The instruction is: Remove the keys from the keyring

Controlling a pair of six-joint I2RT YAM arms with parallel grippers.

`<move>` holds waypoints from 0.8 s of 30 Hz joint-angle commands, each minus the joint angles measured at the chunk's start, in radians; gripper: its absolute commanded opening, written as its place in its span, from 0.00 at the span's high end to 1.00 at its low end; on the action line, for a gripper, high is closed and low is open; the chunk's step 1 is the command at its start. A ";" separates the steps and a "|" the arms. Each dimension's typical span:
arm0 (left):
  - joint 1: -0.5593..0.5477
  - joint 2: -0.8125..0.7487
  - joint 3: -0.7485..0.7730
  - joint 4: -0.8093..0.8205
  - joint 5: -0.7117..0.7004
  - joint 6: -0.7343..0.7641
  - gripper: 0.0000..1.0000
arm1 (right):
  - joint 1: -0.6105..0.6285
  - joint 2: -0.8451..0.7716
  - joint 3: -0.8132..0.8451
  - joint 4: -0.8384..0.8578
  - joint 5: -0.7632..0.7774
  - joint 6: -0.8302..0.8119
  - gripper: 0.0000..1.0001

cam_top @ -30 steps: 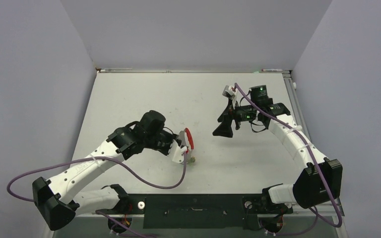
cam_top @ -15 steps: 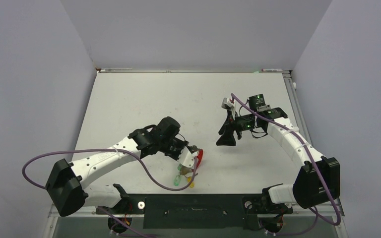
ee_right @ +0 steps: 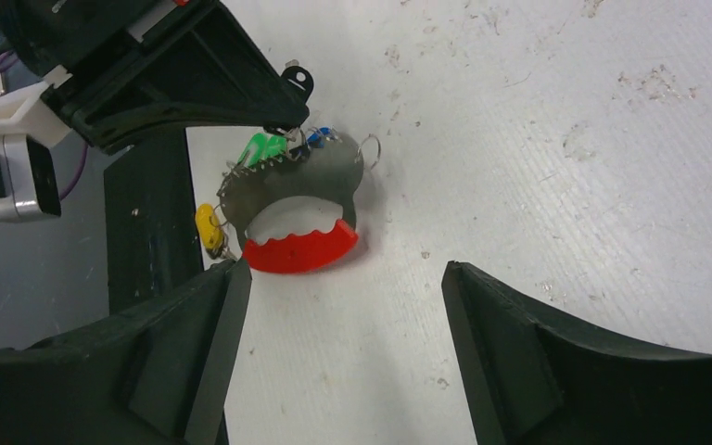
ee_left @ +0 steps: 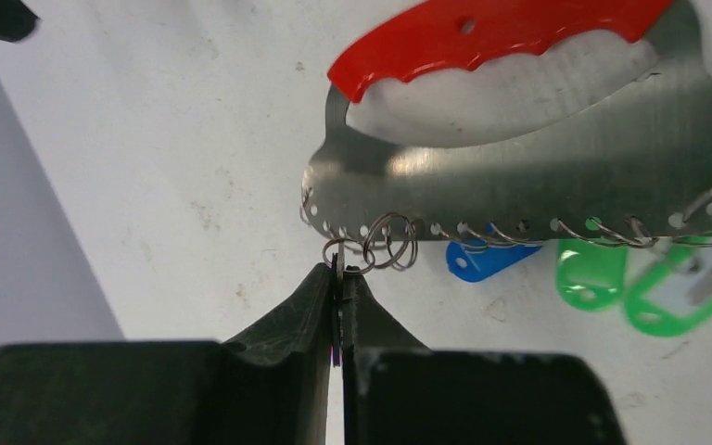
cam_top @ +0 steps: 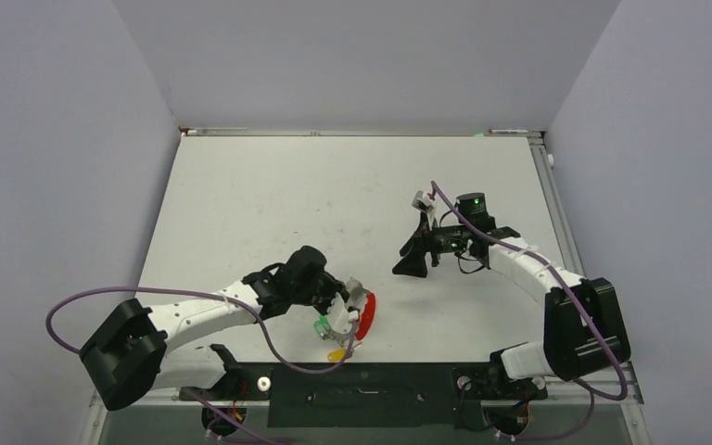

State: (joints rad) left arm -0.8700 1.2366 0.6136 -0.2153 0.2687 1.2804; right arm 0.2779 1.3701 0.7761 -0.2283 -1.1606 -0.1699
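Observation:
The keyring (ee_left: 538,176) is a grey metal plate with a red band (ee_left: 501,37) and a row of edge holes carrying small wire rings. Blue (ee_left: 482,260) and green (ee_left: 593,273) key tags hang from it. My left gripper (ee_left: 340,273) is shut on a thin key seen edge-on, joined to a wire ring (ee_left: 336,248) at the plate's corner. In the top view the left gripper (cam_top: 343,313) holds the keyring (cam_top: 367,315) near the table's front edge. My right gripper (ee_right: 345,269) is open and empty, just short of the keyring (ee_right: 292,190), whose yellow tag (ee_right: 209,227) shows.
The black base bar (cam_top: 362,382) runs along the near edge just below the keyring. The right gripper (cam_top: 413,260) hovers mid-table to the right of it. The white tabletop (cam_top: 269,204) is scuffed. Grey walls enclose three sides.
The left arm has carried the keyring toward the near edge and a little right. The right gripper has come lower, still open.

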 commanded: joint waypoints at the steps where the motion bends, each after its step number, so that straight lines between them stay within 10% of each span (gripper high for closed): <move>1: -0.003 -0.052 -0.063 0.338 -0.033 0.145 1.00 | 0.034 0.060 -0.020 0.282 0.014 0.124 0.22; 24: 0.011 -0.194 -0.288 0.650 0.055 0.314 1.00 | 0.149 0.102 -0.099 0.575 -0.003 0.111 0.32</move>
State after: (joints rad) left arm -0.8673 1.0683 0.3599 0.2897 0.2707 1.5581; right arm 0.4198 1.5276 0.6727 0.2440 -1.1248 -0.0067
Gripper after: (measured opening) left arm 0.019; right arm 0.678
